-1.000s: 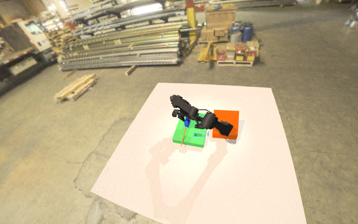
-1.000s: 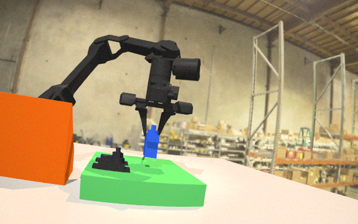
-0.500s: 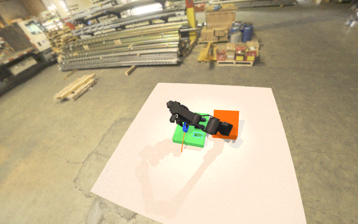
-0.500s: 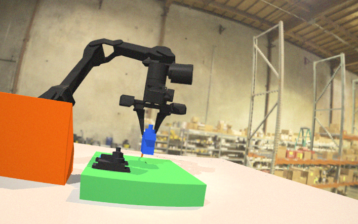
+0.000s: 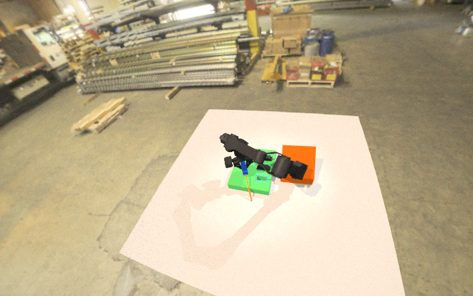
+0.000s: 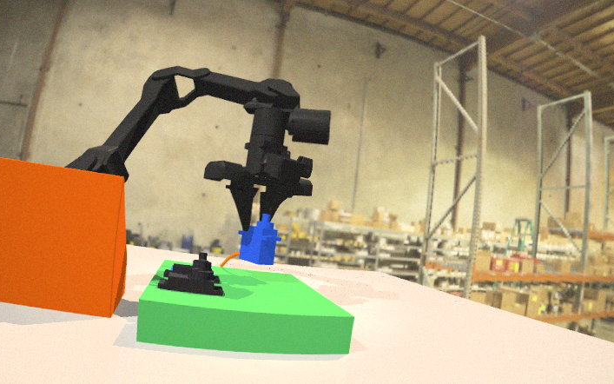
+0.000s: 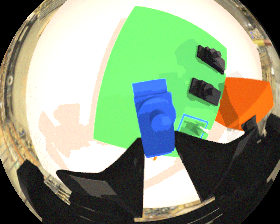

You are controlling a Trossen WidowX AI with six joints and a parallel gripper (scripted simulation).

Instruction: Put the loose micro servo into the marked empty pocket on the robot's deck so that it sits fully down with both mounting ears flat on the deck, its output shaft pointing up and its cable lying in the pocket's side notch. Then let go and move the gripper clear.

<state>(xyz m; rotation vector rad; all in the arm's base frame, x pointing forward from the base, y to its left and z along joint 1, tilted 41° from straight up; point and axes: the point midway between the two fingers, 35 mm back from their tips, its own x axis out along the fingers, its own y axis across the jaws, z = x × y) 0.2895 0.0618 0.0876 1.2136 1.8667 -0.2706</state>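
Taking the top view from left to right, with the green deck (image 5: 245, 186) (image 6: 247, 331) (image 7: 121, 90) as landmark, the gripper (image 5: 243, 163) (image 6: 255, 226) (image 7: 157, 137) points down above the deck, its fingers clamped on the blue micro servo (image 5: 244, 169) (image 6: 258, 245) (image 7: 156, 125). That servo hangs clear above the deck, outside the pocket, roughly upright with its output shaft upward. Its orange cable (image 5: 248, 187) (image 6: 229, 258) (image 7: 154, 158) trails from it, reaching past the deck's near edge in the top view. Farther right, the blue-outlined pocket (image 5: 261, 178) (image 7: 193, 127) lies in the deck's surface, with no servo in it. Two black micro servos (image 5: 263, 167) (image 6: 190, 281) (image 7: 204, 91) sit on the deck in line with the pocket. The orange block (image 5: 298, 158) (image 6: 47, 238) (image 7: 248, 100) stands just beside the deck, on the right.
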